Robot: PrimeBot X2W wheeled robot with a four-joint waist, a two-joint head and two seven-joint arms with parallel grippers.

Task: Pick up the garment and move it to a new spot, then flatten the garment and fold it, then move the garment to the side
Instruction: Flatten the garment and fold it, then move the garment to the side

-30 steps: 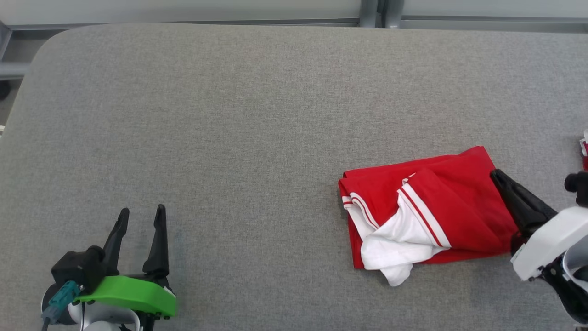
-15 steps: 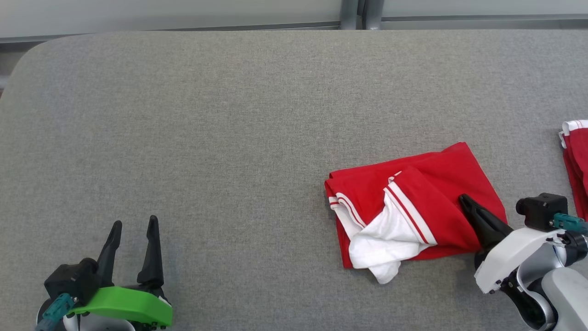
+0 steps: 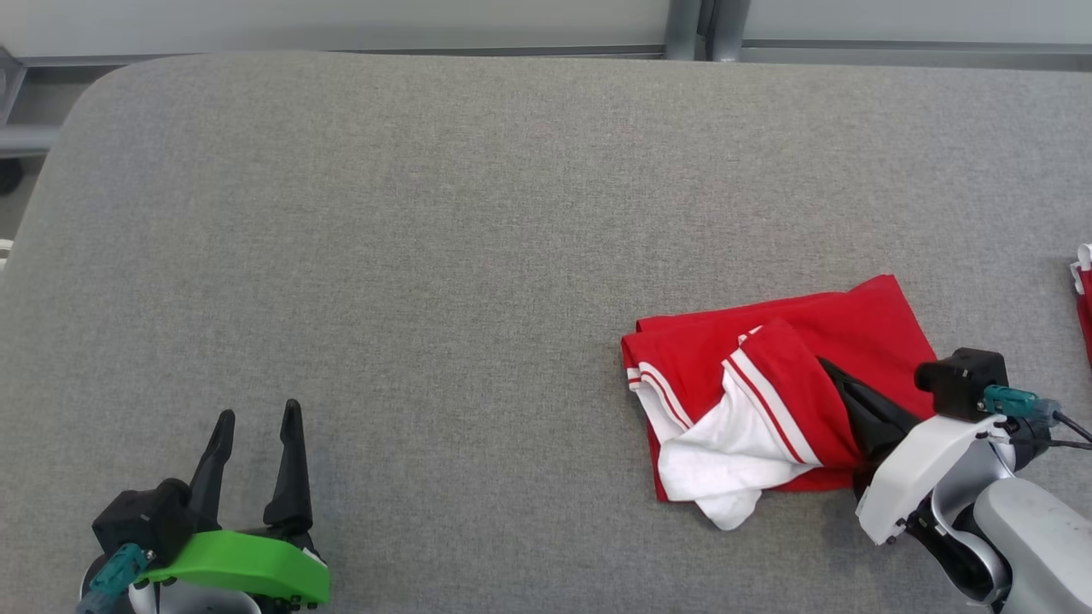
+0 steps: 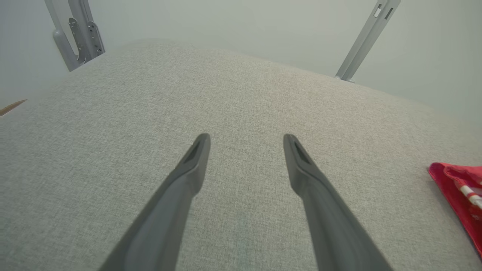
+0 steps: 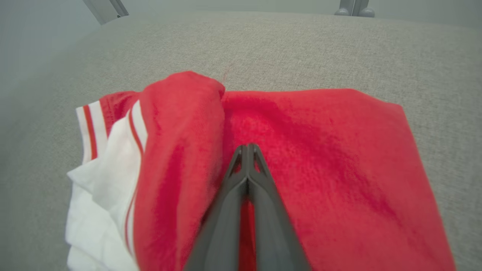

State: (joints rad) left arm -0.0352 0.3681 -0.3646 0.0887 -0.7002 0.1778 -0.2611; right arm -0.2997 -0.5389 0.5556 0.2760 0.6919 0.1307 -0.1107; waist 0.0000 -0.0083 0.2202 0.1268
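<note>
The right claw [image 3: 823, 365], pressed together, rests on the red and white garment [image 3: 870, 333] on the worktop [image 3: 426, 256], and the left claw [image 3: 259, 409] is spread.

Grey fabric-covered table [image 3: 409, 222], rounded far-left corner; pale wall [image 3: 341, 17] behind; grey metal upright [image 3: 685, 26]; even light.

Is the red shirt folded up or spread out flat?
Folded, a bit messily: the garment lies in a layered bundle on the table, with a white part poking out at one corner.
</note>
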